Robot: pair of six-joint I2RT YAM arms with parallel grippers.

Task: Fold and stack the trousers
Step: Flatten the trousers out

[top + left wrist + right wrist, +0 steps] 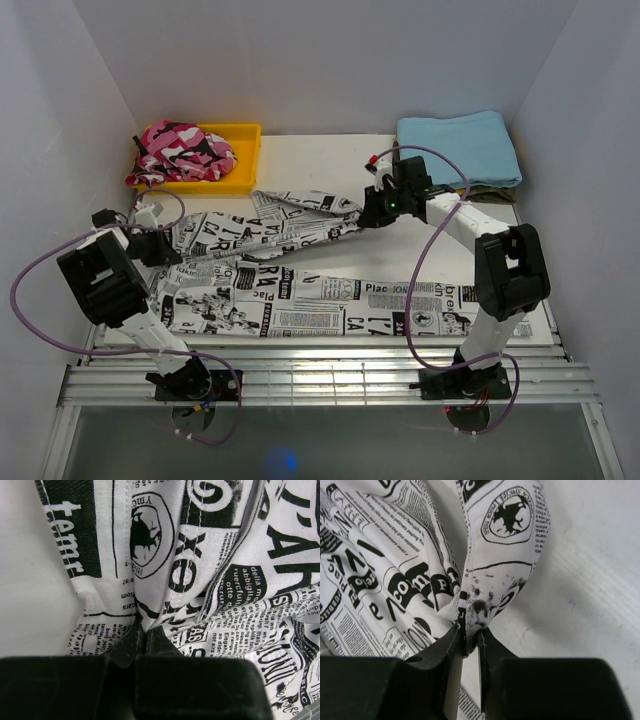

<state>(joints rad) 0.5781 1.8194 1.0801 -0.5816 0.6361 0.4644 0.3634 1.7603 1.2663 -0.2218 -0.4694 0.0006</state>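
Note:
The trousers [300,290], white with black newspaper print, lie spread across the white table, one leg along the front and the other running from the left up toward the middle. My left gripper [165,248] is shut on the trousers at their left end; in the left wrist view the fabric [200,570] is pinched between the closed fingertips [155,642]. My right gripper [372,210] is shut on the far end of the upper leg and holds it lifted off the table; the right wrist view shows the cloth [490,555] clamped at the fingertips [492,645].
A yellow tray [245,140] with a pink camouflage garment [182,152] stands at the back left. A folded light blue cloth [460,148] lies at the back right. White walls close in on three sides. A slatted metal rail [330,375] runs along the front.

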